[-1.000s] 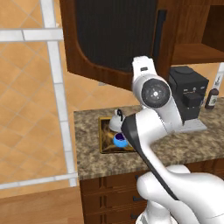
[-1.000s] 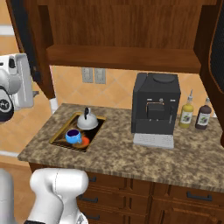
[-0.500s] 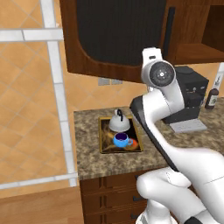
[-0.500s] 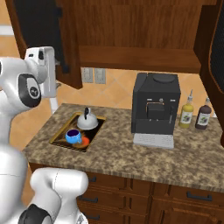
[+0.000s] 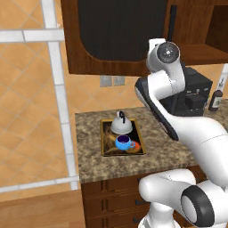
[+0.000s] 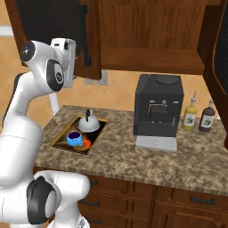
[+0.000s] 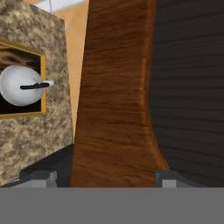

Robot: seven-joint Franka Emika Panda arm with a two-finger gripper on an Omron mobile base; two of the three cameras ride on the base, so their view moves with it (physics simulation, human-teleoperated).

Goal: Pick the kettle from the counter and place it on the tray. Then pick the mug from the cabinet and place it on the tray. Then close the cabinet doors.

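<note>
Wooden cabinet door (image 7: 118, 96), left one, stands open, its long axis vertical; gripper (image 7: 103, 177) fingers spread wide astride its brown frame edge. Kettle (image 5: 121, 126) and mug (image 5: 123, 142) sit on tray (image 5: 105, 153)

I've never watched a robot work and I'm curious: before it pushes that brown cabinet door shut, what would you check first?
1. Silver-white dome kettle on the yellow-rimmed tray: ok.
2. Bright blue mug on the tray, beside the kettle: ok.
3. Left brown wooden door with black ribbed panel closed: not ok, it stands open.
4. Right door closed: not ok, also open.
5. Gripper at the left door's edge, fingers apart: ok.
6. Fingers touching the door: cannot tell.
</note>
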